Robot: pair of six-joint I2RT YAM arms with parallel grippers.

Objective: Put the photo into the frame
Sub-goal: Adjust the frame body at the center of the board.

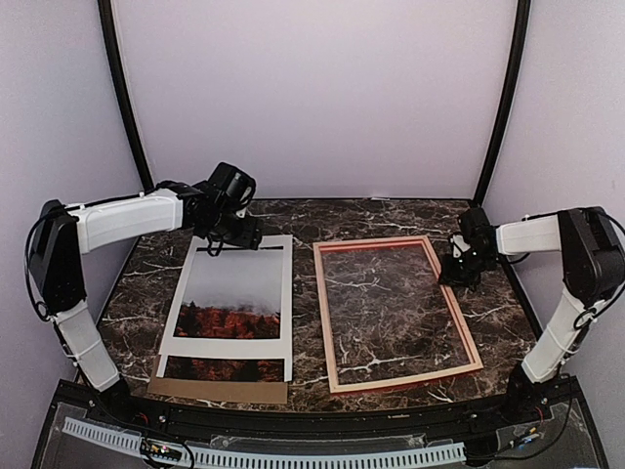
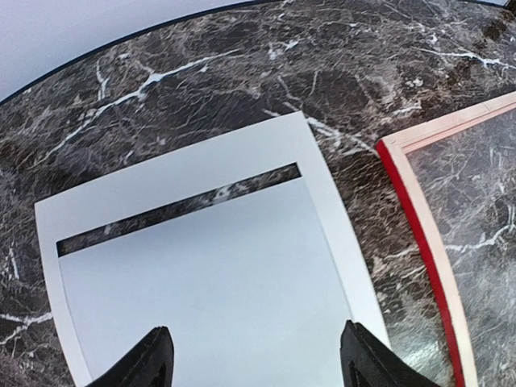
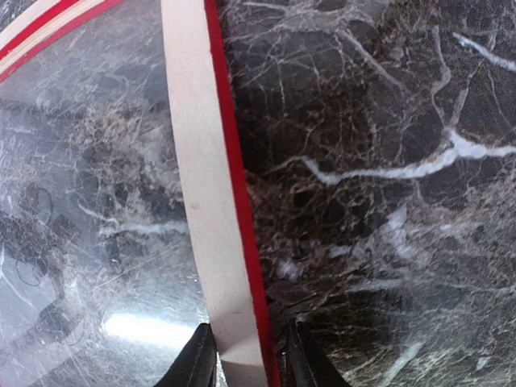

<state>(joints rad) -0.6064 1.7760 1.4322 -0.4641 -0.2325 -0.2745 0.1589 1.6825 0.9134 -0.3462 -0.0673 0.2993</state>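
Note:
The photo [image 1: 234, 293] lies face up at the left, under a white mat [image 1: 229, 347]. Its grey sky shows through the cut-out and its red trees stick out below the mat's near band. My left gripper [image 1: 220, 241] hovers over the mat's far edge, jaws wide open and empty. In the left wrist view it [image 2: 256, 363] is over the photo's grey sky [image 2: 218, 274]. The frame [image 1: 395, 313] lies flat at the right, pale side up, marble showing through its glass. My right gripper [image 1: 459, 269] straddles the frame's right rail [image 3: 201, 161], one finger on each side.
A brown cardboard backing board [image 1: 220, 391] sticks out beneath the photo's near edge. A strip of dark marble table [image 2: 177, 208] shows between the mat's far inner edge and the photo's top. The frame's red left rail [image 2: 415, 234] lies close to the mat's right side.

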